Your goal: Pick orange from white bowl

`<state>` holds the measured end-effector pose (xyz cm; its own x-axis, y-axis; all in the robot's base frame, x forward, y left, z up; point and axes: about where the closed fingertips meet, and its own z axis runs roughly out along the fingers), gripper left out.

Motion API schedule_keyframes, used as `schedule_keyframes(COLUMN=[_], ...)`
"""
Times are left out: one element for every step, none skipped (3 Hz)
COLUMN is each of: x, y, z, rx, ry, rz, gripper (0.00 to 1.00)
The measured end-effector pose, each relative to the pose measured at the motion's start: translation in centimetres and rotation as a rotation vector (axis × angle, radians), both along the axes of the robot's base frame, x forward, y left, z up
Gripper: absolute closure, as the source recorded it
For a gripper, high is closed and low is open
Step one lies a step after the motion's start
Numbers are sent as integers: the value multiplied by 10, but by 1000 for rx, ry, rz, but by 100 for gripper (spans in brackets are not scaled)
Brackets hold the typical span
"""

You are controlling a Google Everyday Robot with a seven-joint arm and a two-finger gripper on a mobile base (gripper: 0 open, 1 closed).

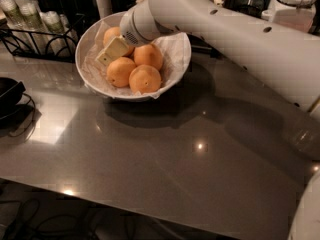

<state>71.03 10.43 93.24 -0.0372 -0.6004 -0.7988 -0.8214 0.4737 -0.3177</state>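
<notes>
The white bowl (86, 73) stands at the back left of the dark table and is lined with crinkled white paper. Several near-identical oranges lie in it: one at the front (145, 79), one at the left front (121, 71), one in the middle (148, 55) and one at the back left (113, 34). My gripper (113, 51) reaches into the bowl from the right. Its cream tip lies over the back-left orange, just above the left-front one. My white arm (225, 29) covers the bowl's far rim.
A black dish (9, 95) with cables sits at the table's left edge. A black wire rack (35, 36) with bottles stands behind the bowl on the left. A glass jar (292, 6) stands at the back right. The table's front edge runs along the bottom.
</notes>
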Motion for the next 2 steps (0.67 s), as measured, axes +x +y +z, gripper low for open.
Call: schedule_keyframes(x=[3, 6], y=[-2, -7], z=[-4, -7], rx=[-10, -14], ry=[-5, -8], rz=[-22, -46], gripper=[1, 6])
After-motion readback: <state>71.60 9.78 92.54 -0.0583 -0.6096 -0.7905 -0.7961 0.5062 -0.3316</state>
